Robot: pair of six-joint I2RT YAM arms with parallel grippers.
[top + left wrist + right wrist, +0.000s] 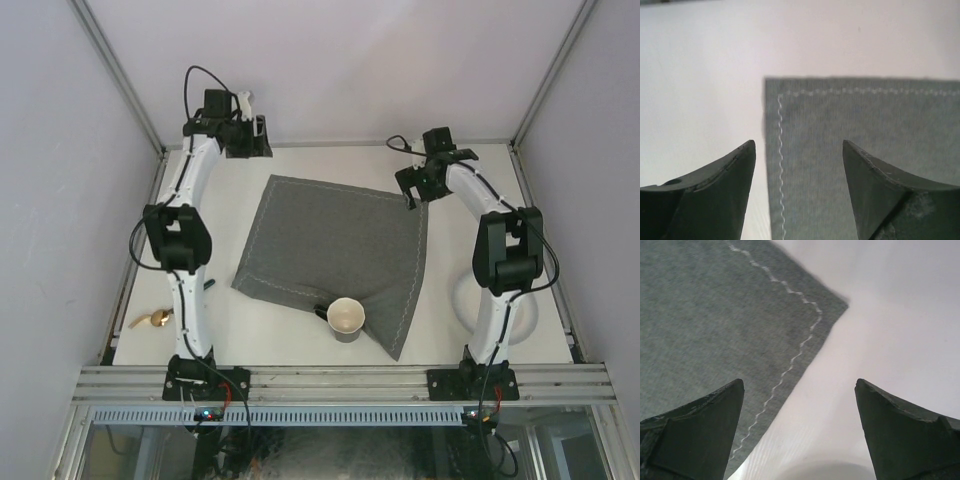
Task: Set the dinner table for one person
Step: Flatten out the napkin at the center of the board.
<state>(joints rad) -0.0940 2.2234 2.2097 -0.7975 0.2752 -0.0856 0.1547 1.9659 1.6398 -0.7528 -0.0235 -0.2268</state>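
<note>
1. Across the whole scene: off-white desk [280, 325], thin metal rails along its edges, both arms bolted at the near edge.
2. At the middle of the desk: grey stitched mat [335, 250], turned askew, one corner pointing toward the near edge.
3. On the near edge of the mat: mug, upright, mouth up; dark handle on its left side.
4. Just off the far left corner of the mat: left jaws, open, nothing between them. In the left wrist view, mat corner and its white stitching showing through the gap, bare desk to the left.
5. By the far right corner of the mat: right jaws, spread wide, holding nothing. In the right wrist view, mat corner beyond the left finger [695, 430], bare desk beyond the right one.
6. Near right, around the lower part of the right arm: white plate [462, 300], partly hidden by the arm.
7. Near left, beside the left arm: small gold utensil [152, 320], well apart from the mat.
</note>
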